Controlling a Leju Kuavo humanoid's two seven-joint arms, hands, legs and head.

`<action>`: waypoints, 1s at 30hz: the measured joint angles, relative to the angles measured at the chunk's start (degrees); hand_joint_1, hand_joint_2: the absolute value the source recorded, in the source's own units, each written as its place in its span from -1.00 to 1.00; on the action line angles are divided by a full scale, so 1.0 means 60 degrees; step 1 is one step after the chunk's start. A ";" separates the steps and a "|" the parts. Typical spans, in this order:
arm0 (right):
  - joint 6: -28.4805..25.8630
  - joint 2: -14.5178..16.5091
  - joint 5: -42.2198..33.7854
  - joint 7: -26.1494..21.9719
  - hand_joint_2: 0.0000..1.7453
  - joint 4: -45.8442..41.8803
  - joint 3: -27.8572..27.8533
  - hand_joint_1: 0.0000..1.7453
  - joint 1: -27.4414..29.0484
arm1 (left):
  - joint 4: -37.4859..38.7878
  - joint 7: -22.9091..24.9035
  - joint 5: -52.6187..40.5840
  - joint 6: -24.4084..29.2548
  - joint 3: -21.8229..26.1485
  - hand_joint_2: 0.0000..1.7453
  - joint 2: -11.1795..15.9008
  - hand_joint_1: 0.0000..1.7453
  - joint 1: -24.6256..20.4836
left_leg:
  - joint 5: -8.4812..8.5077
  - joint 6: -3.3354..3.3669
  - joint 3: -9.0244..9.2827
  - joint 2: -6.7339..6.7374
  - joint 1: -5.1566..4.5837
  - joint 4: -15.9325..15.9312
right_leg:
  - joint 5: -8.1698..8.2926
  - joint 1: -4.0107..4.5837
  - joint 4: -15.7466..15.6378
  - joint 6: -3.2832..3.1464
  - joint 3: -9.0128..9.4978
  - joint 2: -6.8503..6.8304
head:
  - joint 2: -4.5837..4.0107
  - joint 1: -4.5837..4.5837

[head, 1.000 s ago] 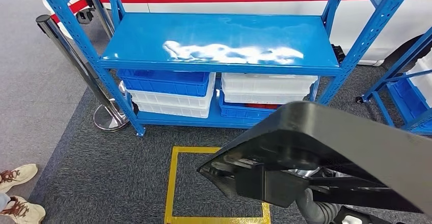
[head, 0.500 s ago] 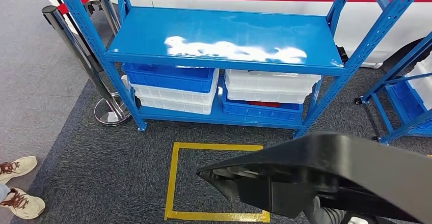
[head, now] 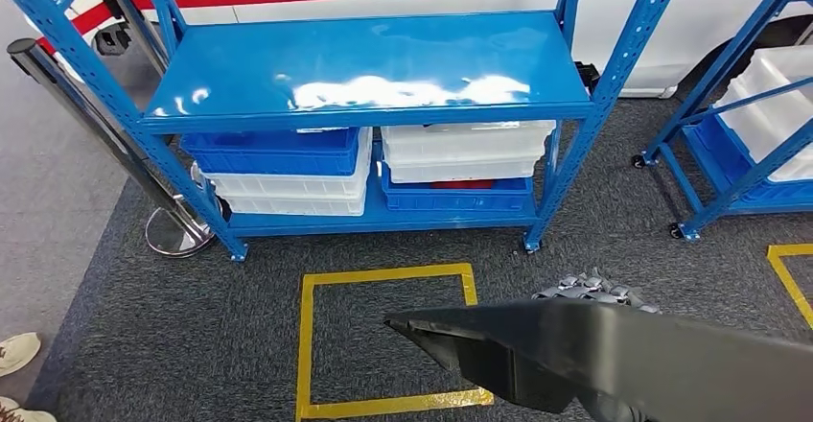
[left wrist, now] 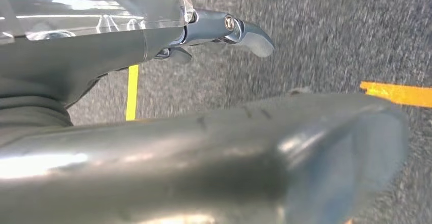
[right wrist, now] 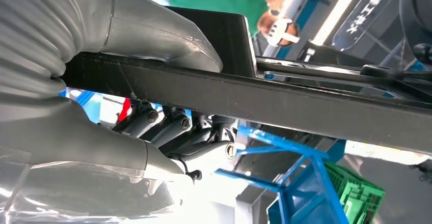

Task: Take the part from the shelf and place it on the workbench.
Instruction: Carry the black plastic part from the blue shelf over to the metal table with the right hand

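Part (head: 633,360), black, cut off at frame edge, hides right robot hand (head: 594,290).

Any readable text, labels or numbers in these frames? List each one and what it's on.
White characters on a dark panel in the right wrist view: turned sideways and too blurred to read.
Black part: no marking visible.
Blue shelf and its bins: no labels visible.
No text in these frames can be read.
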 joint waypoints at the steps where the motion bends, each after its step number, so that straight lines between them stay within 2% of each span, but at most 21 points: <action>1: -0.0024 -0.0001 0.0006 0.0000 1.00 0.0000 -0.0001 0.90 -0.0001 | -0.0006 0.0013 -0.0026 0.0096 0.0005 -1.00 0.0016 -1.00 0.0012 | 0.0058 0.0020 -0.0058 -0.0013 -0.0001 0.0142 | 0.0004 0.0017 0.0016 -0.0005 -0.0008 0.0100 | 0.0000 0.0000; 2: -0.0061 -0.0003 0.0006 0.0000 1.00 0.0000 -0.0004 0.90 -0.0002 | -0.0012 0.0046 -0.0065 0.0202 0.0005 -1.00 0.0031 -1.00 0.0018 | 0.0294 0.0055 0.0065 -0.0033 -0.0001 -0.0105 | 0.0005 0.0030 0.0035 -0.0007 -0.0009 0.0203 | 0.0000 0.0000; 3: -0.0097 -0.0008 -0.0009 0.0000 1.00 0.0000 -0.0008 0.90 -0.0003 | -0.0017 0.0099 -0.0104 0.0311 0.0005 -1.00 0.0047 -1.00 0.0019 | 0.0648 0.0104 0.0350 -0.0102 -0.0002 -0.0688 | 0.0004 0.0041 0.0053 -0.0004 -0.0003 0.0309 | 0.0000 0.0000; 5: -0.0150 -0.0035 -0.0066 0.0001 1.00 0.0000 -0.0031 0.90 -0.0012 | -0.0037 0.0243 -0.0157 0.0444 0.0005 -1.00 0.0112 -1.00 0.0021 | 0.1146 0.0210 0.0951 -0.0443 -0.0001 -0.1971 | 0.0010 0.0060 0.0093 0.0027 -0.0021 0.0502 | 0.0000 0.0006; 7: -0.0149 -0.0084 -0.0139 0.0001 1.00 0.0000 -0.0074 0.90 -0.0018 | -0.0062 0.0389 -0.0151 0.0547 0.0020 -1.00 0.0183 -1.00 0.0028 | 0.1233 0.0260 0.1182 -0.0642 -0.0021 -0.2520 | 0.0052 0.0039 0.0115 0.0124 -0.0096 0.0680 | 0.0000 0.0009; 9: -0.0124 -0.0148 -0.0203 0.0000 1.00 -0.0001 -0.0136 0.90 -0.0013 | -0.0082 0.0515 -0.0077 0.0667 0.0061 -1.00 0.0216 -1.00 0.0021 | 0.1286 0.0308 0.1203 -0.0487 -0.0015 -0.2600 | 0.0105 0.0007 0.0104 0.0257 -0.0157 0.0827 | 0.0000 0.0003; 10: -0.0113 -0.0188 -0.0225 0.0000 1.00 -0.0002 -0.0178 0.90 -0.0009 | -0.0095 0.0557 -0.0017 0.0728 0.0095 -1.00 0.0227 -1.00 0.0010 | 0.1335 0.0357 0.1221 -0.0396 0.0005 -0.2657 | 0.0065 0.0014 0.0155 0.0317 -0.0190 0.0761 | 0.0000 0.0012; 12: -0.0093 -0.0256 -0.0255 0.0000 1.00 -0.0002 -0.0265 0.90 -0.0025 | -0.0126 0.0621 0.0116 0.0859 0.0186 -1.00 0.0229 -1.00 0.0002 | 0.1426 0.0454 0.1238 -0.0191 0.0057 -0.2768 | -0.0326 0.0033 0.0714 0.0411 -0.0455 0.0403 | 0.0000 0.0058; 13: -0.0080 -0.0276 -0.0260 0.0000 1.00 0.0001 -0.0301 0.90 -0.0026 | -0.0141 0.0649 0.0164 0.0919 0.0239 -1.00 0.0231 -1.00 0.0009 | 0.1438 0.0478 0.1228 -0.0092 0.0041 -0.2779 | -0.0644 0.0020 0.1261 0.0452 -0.0708 0.0189 | 0.0000 0.0084; 15: -0.0048 -0.0301 -0.0264 0.0001 1.00 0.0013 -0.0348 0.90 -0.0019 | -0.0158 0.0691 0.0229 0.0994 0.0332 -1.00 0.0231 -1.00 0.0038 | 0.1440 0.0490 0.1199 0.0125 0.0026 -0.2770 | -0.1134 -0.0042 0.2403 0.0531 -0.1235 0.0017 | 0.0000 0.0097; 16: -0.0032 -0.0315 -0.0264 0.0002 1.00 0.0021 -0.0362 0.90 -0.0012 | -0.0164 0.0701 0.0246 0.1006 0.0364 -1.00 0.0231 -1.00 0.0046 | 0.1436 0.0484 0.1190 0.0237 0.0022 -0.2762 | -0.1150 -0.0075 0.2638 0.0568 -0.1332 -0.0020 | 0.0000 0.0097; 17: -0.0018 -0.0328 -0.0264 0.0003 1.00 0.0027 -0.0374 0.90 -0.0010 | -0.0168 0.0704 0.0259 0.1012 0.0389 -1.00 0.0231 -1.00 0.0045 | 0.1429 0.0474 0.1189 0.0340 0.0021 -0.2752 | -0.0985 -0.0106 0.2497 0.0594 -0.1236 -0.0060 | 0.0000 0.0098; 18: -0.0009 -0.0336 -0.0264 0.0004 1.00 0.0032 -0.0383 0.90 -0.0010 | -0.0170 0.0705 0.0266 0.1013 0.0411 -1.00 0.0231 -1.00 0.0036 | 0.1416 0.0456 0.1197 0.0434 0.0021 -0.2741 | -0.0684 -0.0127 0.1991 0.0605 -0.0948 -0.0137 | 0.0000 0.0098; 20: -0.0002 -0.0346 -0.0266 0.0003 1.00 0.0033 -0.0403 0.90 -0.0018 | -0.0172 0.0705 0.0277 0.1013 0.0449 -1.00 0.0231 -1.00 0.0018 | 0.1369 0.0384 0.1228 0.0587 -0.0007 -0.2703 | -0.0192 -0.0106 0.0663 0.0550 -0.0234 -0.0488 | 0.0000 0.0098; 21: -0.0002 -0.0348 -0.0271 0.0000 1.00 0.0032 -0.0416 0.90 -0.0023 | -0.0174 0.0707 0.0296 0.1009 0.0470 -1.00 0.0231 -1.00 0.0014 | 0.1350 0.0334 0.1239 0.0655 -0.0029 -0.2687 | -0.0080 -0.0070 0.0242 0.0490 -0.0019 -0.0606 | 0.0000 0.0096; 22: -0.0004 -0.0349 -0.0277 -0.0002 1.00 0.0031 -0.0434 0.90 -0.0024 | -0.0177 0.0709 0.0319 0.0996 0.0492 -1.00 0.0231 -1.00 0.0011 | 0.1334 0.0279 0.1251 0.0725 -0.0050 -0.2677 | -0.0062 -0.0029 0.0051 0.0423 0.0060 -0.0663 | 0.0000 0.0093; 24: -0.0014 -0.0349 -0.0290 -0.0003 1.00 0.0026 -0.0494 0.90 0.0005 | -0.0182 0.0715 0.0367 0.0907 0.0530 -1.00 0.0231 -1.00 0.0004 | 0.1322 0.0167 0.1288 0.0873 -0.0064 -0.2695 | -0.0038 0.0004 0.0034 0.0299 0.0026 -0.0479 | 0.0000 0.0088; 25: -0.0021 -0.0348 -0.0291 -0.0001 1.00 0.0019 -0.0536 0.90 0.0044 | -0.0188 0.0712 0.0384 0.0824 0.0546 -1.00 0.0231 -1.00 0.0000 | 0.1271 0.0109 0.1299 0.0841 -0.0048 -0.2661 | -0.0008 -0.0014 -0.0007 0.0241 0.0034 -0.0396 | 0.0000 0.0089; 27: -0.0022 -0.0342 -0.0280 -0.0005 1.00 -0.0004 -0.0615 0.90 0.0134 | -0.0197 0.0696 0.0420 0.0646 0.0582 -1.00 0.0226 -1.00 0.0007 | 0.0898 0.0031 0.1129 0.0506 -0.0011 -0.2192 | 0.0066 -0.0063 -0.0095 0.0114 0.0055 -0.0244 | 0.0000 0.0077; 29: 0.0004 -0.0308 -0.0230 -0.0012 1.00 -0.0026 -0.0674 0.90 0.0292 | -0.0208 0.0678 0.0424 0.0532 0.0619 -1.00 0.0223 -1.00 0.0047 | 0.0220 0.0000 0.0597 0.0110 0.0011 -0.0984 | 0.0105 -0.0059 -0.0108 0.0036 0.0019 -0.0077 | 0.0000 0.0066; 30: 0.0023 -0.0269 -0.0195 -0.0010 1.00 -0.0035 -0.0694 0.90 0.0391 | -0.0213 0.0666 0.0406 0.0493 0.0629 -1.00 0.0226 -1.00 0.0075 | -0.0020 -0.0009 0.0328 0.0040 0.0014 -0.0388 | 0.0113 -0.0046 -0.0100 0.0021 -0.0006 0.0027 | 0.0000 0.0066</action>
